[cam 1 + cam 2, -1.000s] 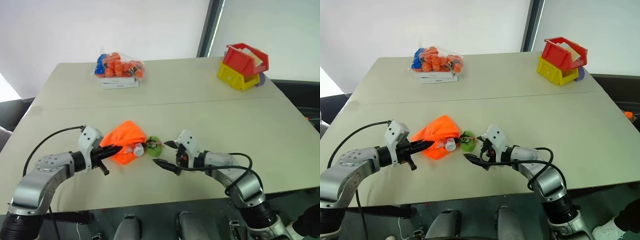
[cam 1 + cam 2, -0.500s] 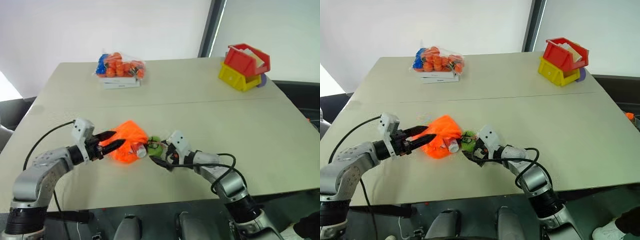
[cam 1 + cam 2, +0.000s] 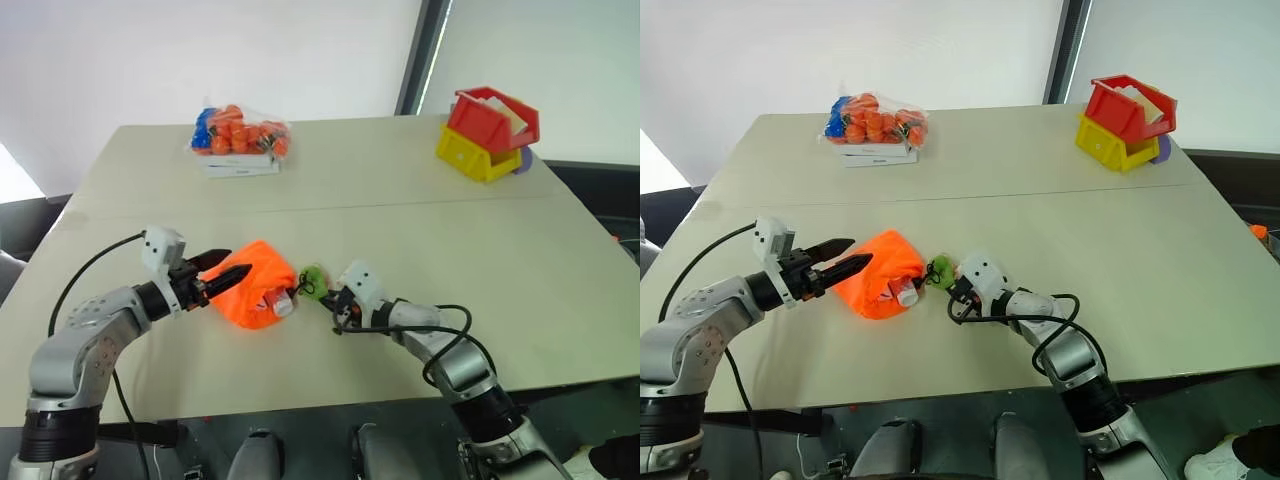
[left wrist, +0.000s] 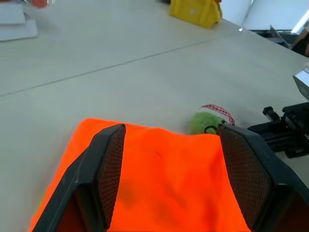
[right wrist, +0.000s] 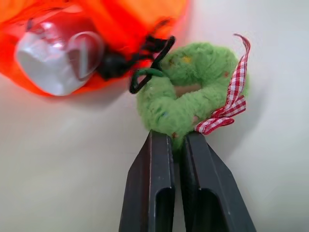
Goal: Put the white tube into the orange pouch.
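Both gripper (image 5: 175, 140) fingers pinch orange pouch's (image 3: 255, 290) green tag (image 5: 193, 94).

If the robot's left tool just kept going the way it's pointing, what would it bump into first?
Nothing close by: the left tool has its open fingers above the fabric and would pass over the orange pouch. Beyond it lies the green round tag.

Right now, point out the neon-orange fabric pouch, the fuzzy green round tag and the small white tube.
orange pouch (image 3: 252, 292), left eye view, middle of fabric.
green tag (image 5: 193, 92), right wrist view, fuzzy ring.
white tube (image 5: 58, 63), right wrist view, end sticking from pouch mouth.
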You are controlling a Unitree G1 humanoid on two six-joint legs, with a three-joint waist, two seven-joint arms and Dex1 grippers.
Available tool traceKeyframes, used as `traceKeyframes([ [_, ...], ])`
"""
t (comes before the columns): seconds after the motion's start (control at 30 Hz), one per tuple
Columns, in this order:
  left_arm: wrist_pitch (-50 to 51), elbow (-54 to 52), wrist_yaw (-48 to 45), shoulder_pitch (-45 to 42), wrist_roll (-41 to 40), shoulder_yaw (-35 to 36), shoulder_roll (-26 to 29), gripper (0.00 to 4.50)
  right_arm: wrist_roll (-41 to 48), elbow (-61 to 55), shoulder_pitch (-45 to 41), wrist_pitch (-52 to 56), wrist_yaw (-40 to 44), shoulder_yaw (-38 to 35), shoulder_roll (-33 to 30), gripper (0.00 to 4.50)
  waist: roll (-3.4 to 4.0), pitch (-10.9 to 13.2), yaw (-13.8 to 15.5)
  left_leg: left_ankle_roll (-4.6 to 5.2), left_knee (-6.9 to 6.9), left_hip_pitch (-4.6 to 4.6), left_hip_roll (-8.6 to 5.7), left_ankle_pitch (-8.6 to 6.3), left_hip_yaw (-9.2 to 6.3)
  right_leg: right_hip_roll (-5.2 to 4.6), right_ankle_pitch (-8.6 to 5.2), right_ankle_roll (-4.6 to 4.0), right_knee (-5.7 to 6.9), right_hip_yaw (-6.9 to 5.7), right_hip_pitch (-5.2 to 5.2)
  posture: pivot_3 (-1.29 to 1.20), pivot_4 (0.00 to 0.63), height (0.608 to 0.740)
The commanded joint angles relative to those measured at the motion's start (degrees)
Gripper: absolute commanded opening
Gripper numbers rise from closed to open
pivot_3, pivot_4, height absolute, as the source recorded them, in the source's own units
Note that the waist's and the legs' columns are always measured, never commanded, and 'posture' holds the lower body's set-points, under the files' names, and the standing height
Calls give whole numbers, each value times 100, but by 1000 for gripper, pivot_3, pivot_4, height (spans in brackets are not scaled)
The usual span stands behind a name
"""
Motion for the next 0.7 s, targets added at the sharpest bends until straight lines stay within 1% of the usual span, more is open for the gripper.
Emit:
traceKeyframes([
  [0.03,-179,32,-20,-210,9,-39,-29,3228,338,-634,93,-72,66,-600,-162,106,0,0,-1,0,0,0,0,0,0,0,0,0,-1,0,0,0,150,740],
  [0.17,-203,139,-40,-327,44,-138,-47,3228,827,-1122,302,-53,308,-1203,-434,106,1,0,2,0,0,0,-1,0,1,-1,-1,1,-4,0,4,0,150,740],
  [0.23,-262,247,-77,-423,108,-245,-61,3228,1162,-1354,401,50,463,-1618,-632,106,0,0,-3,0,0,1,0,0,0,0,-1,2,-3,0,5,0,150,740],
  [0.37,-342,445,-252,-626,184,-430,-77,3228,1665,-1583,441,195,537,-2056,-746,106,1,1,-9,0,0,3,0,0,0,1,-1,2,-3,0,4,0,150,740],
  [0.47,-295,567,-502,-765,78,-535,-64,3228,1863,-1659,446,211,534,-2195,-785,106,1,1,-9,0,0,2,0,0,0,1,-4,6,-4,0,4,0,150,740],
  [0.5,-311,613,-616,-825,98,-611,-50,3770,1895,-1662,437,186,527,-2224,-793,0,0,1,-8,0,0,2,0,0,1,1,-4,6,-4,0,5,0,150,740],
  [0.57,-480,774,-757,-1003,302,-827,-54,4462,1969,-1661,407,163,488,-2298,-800,0,1,1,-5,0,0,1,0,0,1,0,-3,5,-6,0,6,0,150,740],
  [0.7,-855,1063,-1022,-1324,666,-1230,-98,4462,2090,-1617,312,160,381,-2432,-796,0,1,1,12,0,1,0,-1,0,1,0,-1,1,-6,0,6,0,150,740],
])
